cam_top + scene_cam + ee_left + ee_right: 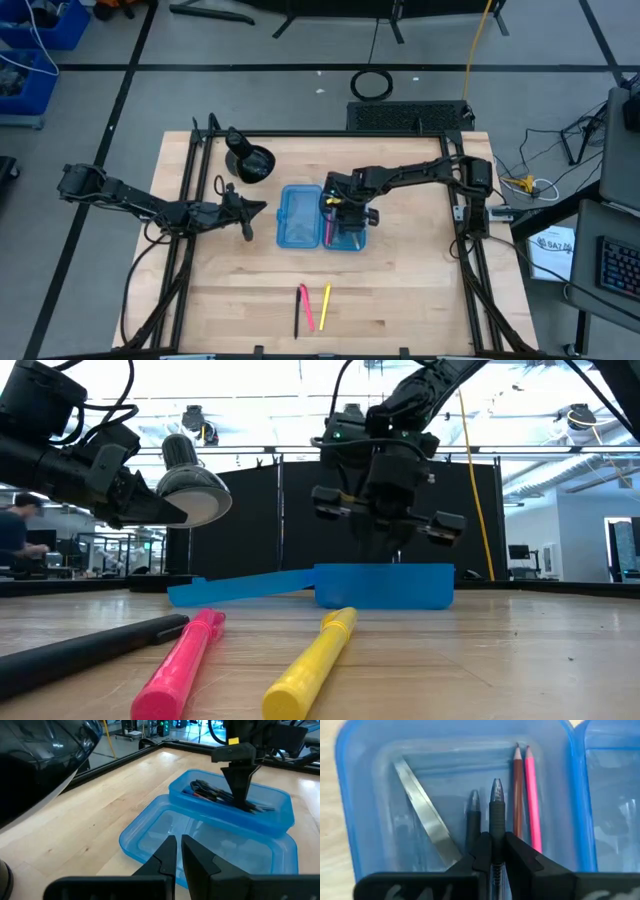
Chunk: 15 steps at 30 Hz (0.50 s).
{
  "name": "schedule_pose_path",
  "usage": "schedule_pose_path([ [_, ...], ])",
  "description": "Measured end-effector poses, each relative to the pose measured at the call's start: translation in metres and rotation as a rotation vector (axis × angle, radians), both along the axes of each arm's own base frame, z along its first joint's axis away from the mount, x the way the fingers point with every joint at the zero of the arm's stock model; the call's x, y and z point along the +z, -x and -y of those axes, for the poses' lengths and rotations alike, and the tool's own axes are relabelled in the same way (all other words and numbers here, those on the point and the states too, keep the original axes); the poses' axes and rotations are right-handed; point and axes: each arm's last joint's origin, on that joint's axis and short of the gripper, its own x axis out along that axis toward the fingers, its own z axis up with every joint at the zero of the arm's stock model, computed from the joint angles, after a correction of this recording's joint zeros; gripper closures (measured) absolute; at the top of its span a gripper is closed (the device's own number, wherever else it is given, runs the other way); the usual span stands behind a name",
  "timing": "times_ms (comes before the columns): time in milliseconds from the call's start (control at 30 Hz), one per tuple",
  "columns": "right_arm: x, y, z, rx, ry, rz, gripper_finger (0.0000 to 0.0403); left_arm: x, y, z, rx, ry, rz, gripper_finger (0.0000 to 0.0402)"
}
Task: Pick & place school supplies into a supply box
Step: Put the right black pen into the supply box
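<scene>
Over the right half of the blue supply box (300,217), my right end effector (496,851) hangs with its fingers clenched on a black pen (495,807), the tip pointing down into the tray; beside that pen in the same half lie another dark pen (473,817), a brown pencil (518,795), a pink pencil (532,795) and the steel blade of the scissors (422,810), the blade slanting across the tray floor; the pink pencil rests against the wall by the hinge. Both halves of the box lie open and flat at the middle of the tabletop (400,290); the left half holds nothing that I can see. My left end effector (178,851) hovers just beside that left half, its fingers nearly closed on a narrow gap and grasping nothing. Near the front edge of the tabletop, well apart from the box, three supplies lie side by side: a black marker (297,312), a pink marker (306,307) and a yellow marker (325,306). Behind my left arm, a black desk lamp (250,163) sits near the back left corner.
</scene>
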Motion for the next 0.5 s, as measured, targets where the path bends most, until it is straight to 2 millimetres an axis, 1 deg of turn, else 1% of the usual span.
schedule_pose_path([
  [500, -0.021, 0.011, -0.001, -0.025, -0.010, -0.005, 0.0373, 0.000, 0.000, 0.000, -0.001, -0.004, -0.003, 0.0371],
])
